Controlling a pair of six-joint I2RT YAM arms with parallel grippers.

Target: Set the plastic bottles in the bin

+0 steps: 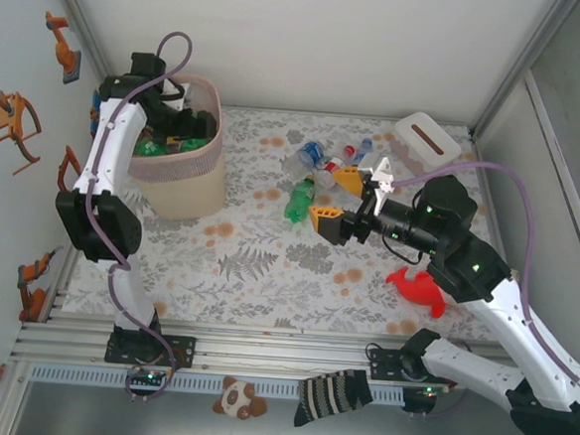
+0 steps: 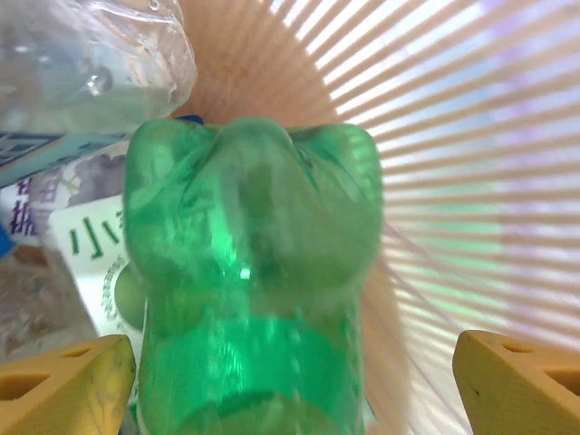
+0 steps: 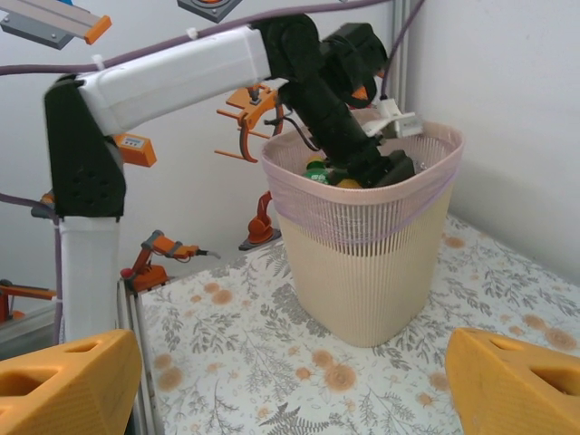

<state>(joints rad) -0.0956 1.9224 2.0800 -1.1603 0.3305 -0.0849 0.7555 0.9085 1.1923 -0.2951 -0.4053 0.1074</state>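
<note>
The cream bin [image 1: 188, 185] with a pink liner stands at the far left of the table. My left gripper [image 2: 294, 390] reaches down inside it, jaws open wide. A green plastic bottle [image 2: 254, 272] lies between the yellow fingers [image 2: 63, 385], with a clear gap to the right one. Under it lie a clear bottle [image 2: 91, 54] and a white-labelled bottle [image 2: 82, 245]. Several more plastic bottles [image 1: 309, 159] lie in a cluster mid-table, among them a green one [image 1: 299, 200]. My right gripper [image 1: 336, 199] hovers open and empty just right of that cluster, facing the bin [image 3: 372, 254].
A red toy figure [image 1: 420, 286] lies under my right arm. A white tissue box [image 1: 430, 138] sits at the far right corner. A striped sock [image 1: 332, 395] and a small plush [image 1: 239, 398] rest on the front rail. My left arm [image 3: 181, 72] arches over the bin's rim.
</note>
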